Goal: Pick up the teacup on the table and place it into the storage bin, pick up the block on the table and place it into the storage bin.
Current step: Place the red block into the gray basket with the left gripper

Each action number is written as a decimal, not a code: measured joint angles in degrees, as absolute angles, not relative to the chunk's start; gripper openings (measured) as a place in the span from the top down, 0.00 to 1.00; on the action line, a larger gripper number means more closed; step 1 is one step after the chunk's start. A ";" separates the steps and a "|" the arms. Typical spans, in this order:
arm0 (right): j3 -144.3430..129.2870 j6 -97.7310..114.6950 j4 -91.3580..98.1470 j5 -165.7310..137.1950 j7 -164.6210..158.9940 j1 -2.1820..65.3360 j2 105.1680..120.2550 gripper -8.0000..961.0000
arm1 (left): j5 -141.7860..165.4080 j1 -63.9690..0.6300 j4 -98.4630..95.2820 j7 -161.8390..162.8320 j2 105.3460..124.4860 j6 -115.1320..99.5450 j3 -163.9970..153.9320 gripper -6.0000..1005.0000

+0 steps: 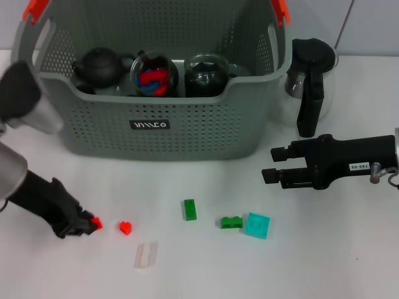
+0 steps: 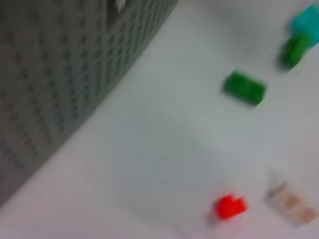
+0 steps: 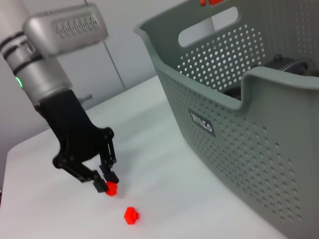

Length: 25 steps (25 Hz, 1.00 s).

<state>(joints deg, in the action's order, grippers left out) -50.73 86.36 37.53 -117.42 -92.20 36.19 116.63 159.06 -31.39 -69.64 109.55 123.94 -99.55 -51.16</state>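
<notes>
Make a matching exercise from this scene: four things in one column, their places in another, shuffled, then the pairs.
Things:
1. black teapot
2. glass coffee pot
3. cyan block
4. left gripper

Places:
A. on the table, beside a green block
B. inside the storage bin
C. shut on a small red block
D. on the table, outside the bin, on the robot's right

Pairs: 1-B, 2-D, 3-A, 4-C

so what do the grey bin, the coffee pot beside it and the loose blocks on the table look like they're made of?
Storage bin: matte grey moulded plastic by the look, with perforated walls and orange clips.
Coffee pot: clear body, probably glass, with a glossy black handle and lid, likely plastic.
Green block and red block: opaque, saturated colour, plastic-looking.
Pale block: translucent, probably clear plastic.
</notes>
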 joint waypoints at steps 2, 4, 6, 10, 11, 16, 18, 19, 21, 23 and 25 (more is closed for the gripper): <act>-50.68 86.41 37.53 -117.42 -92.19 36.15 116.63 0.33 | 156.37 -32.24 -70.75 108.88 123.31 -103.32 -48.30 0.85; -50.67 86.44 37.64 -117.42 -92.19 36.13 116.63 0.33 | 153.54 -33.22 -71.21 107.99 122.47 -106.84 -45.48 0.85; -50.60 86.49 37.70 -117.42 -92.19 36.12 116.63 0.33 | 150.18 -34.16 -71.19 106.96 121.63 -110.31 -42.53 0.85; -50.52 86.84 37.79 -117.38 -92.20 36.15 116.63 0.33 | 140.39 -36.54 -69.57 105.61 119.70 -115.83 -36.44 0.85; -50.52 86.96 37.82 -117.37 -92.19 36.16 116.63 0.33 | 138.18 -36.94 -69.28 105.65 119.44 -116.24 -35.85 0.85; -50.46 87.37 37.86 -117.26 -92.19 36.17 116.63 0.33 | 124.86 -38.74 -69.48 106.84 119.48 -114.32 -34.85 0.87; -50.44 87.40 37.88 -117.22 -92.20 36.14 116.63 0.33 | 122.31 -39.77 -69.93 107.67 119.90 -110.25 -35.29 0.87; -50.44 87.42 37.88 -117.21 -92.19 36.12 116.63 0.33 | 121.83 -40.56 -69.93 108.38 120.13 -106.90 -35.81 0.88; -50.43 87.42 37.89 -117.22 -92.20 36.09 116.63 0.33 | 122.21 -41.69 -69.48 109.97 120.31 -100.18 -37.89 0.88; -50.44 87.41 37.88 -117.19 -92.19 36.10 116.63 0.33 | 123.37 -42.32 -68.78 112.36 120.25 -92.31 -41.42 0.88; -50.45 87.41 37.88 -117.12 -92.20 36.24 116.64 0.33 | 125.29 -42.71 -67.78 115.27 119.95 -83.82 -45.44 0.88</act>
